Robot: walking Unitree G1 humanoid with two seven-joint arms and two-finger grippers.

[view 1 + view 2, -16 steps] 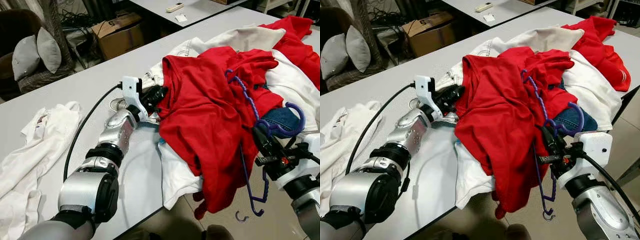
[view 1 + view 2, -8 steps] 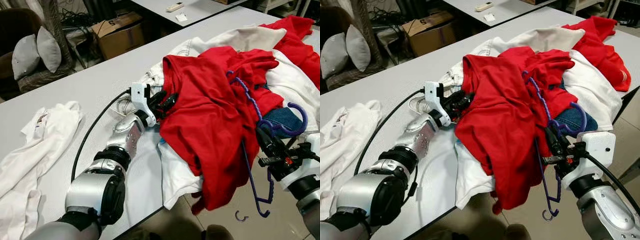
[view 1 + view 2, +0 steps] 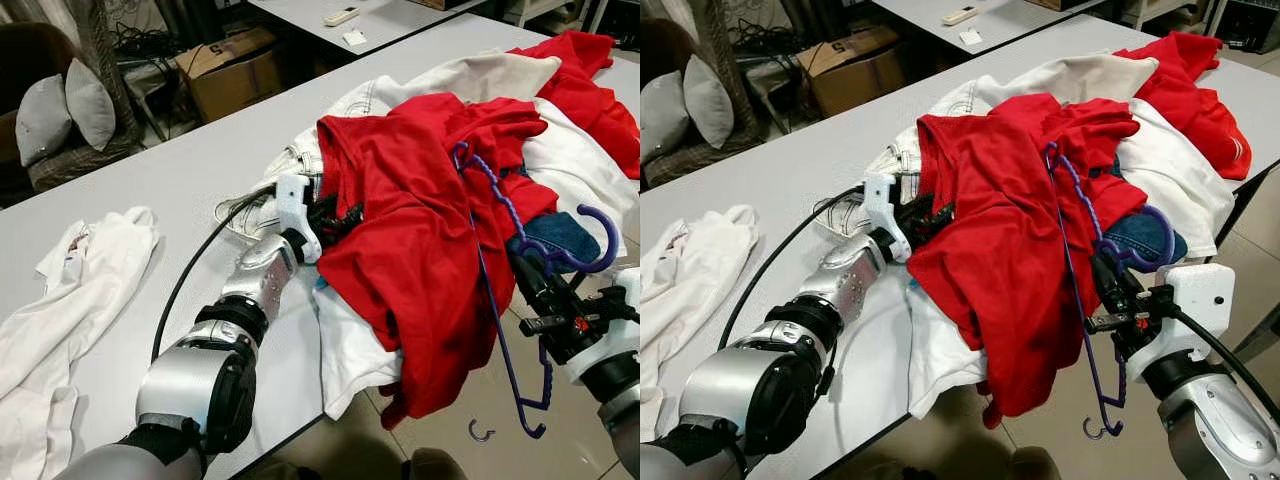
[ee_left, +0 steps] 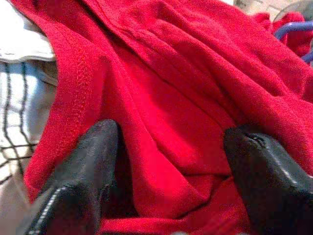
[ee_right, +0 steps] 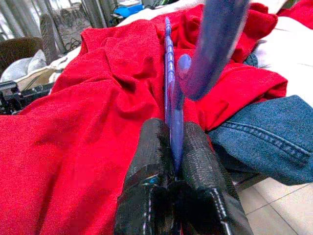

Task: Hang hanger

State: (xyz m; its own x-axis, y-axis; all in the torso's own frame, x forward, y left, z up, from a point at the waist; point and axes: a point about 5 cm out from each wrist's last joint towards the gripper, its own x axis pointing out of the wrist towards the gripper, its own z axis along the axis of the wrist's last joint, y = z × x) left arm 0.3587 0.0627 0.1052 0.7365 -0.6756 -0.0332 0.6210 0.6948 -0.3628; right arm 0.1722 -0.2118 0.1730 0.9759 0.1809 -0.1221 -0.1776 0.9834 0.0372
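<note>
Moved: left pincer (image 4: 171, 161) pushed forward into red shirt (image 3: 420, 230) edge.
Left pincer: wide, around cloth fold.
Right pincer (image 5: 175, 147): clamped on purple hanger (image 3: 500, 300), off counter (image 3: 180, 190) edge.
</note>
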